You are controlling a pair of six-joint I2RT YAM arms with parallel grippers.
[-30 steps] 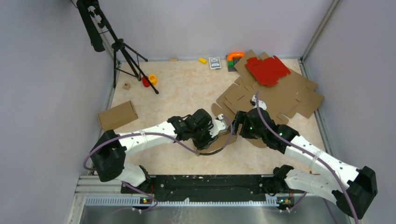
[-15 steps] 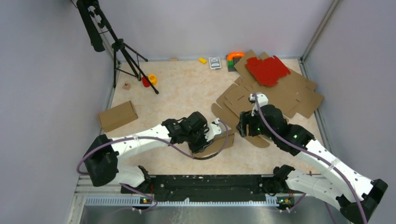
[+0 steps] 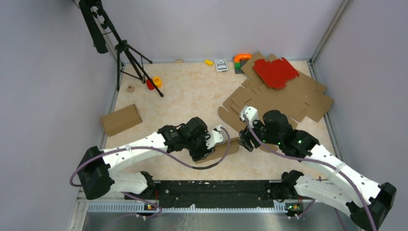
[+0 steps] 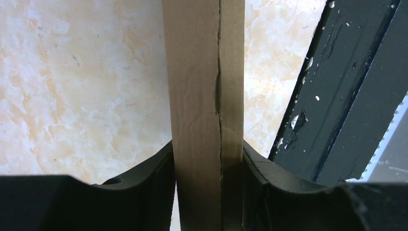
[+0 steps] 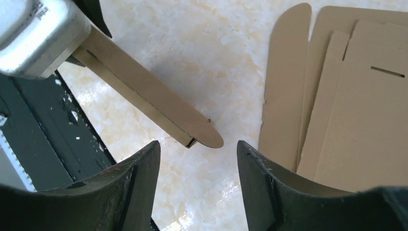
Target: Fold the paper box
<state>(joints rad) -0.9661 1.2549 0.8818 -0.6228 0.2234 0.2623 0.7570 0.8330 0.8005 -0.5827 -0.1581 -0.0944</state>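
Plainly, the paper box (image 3: pixel 225 148) sits in the lower middle of the top view, a partly folded brown strip. It is held edge-on by the left gripper (image 4: pixel 207 192), whose jaws are clamped on both its faces. Its long axis runs from lower left to upper right in that view, and the free end, a rounded flap, pokes toward the right gripper (image 5: pixel 197 161).

From the right wrist, that flap tip lies just above the gap between the jaws, pointing to the lower right of the frame. Those jaws stand apart with nothing between them (only bare table (image 5: pixel 216 57) shows through). The right arm is the nearer one to the free end, and I judge it must advance along the strip's axis to take it.

A label on the silver housing (image 5: pixel 33 29) at the upper left is too small to read; no other writing can be made out.
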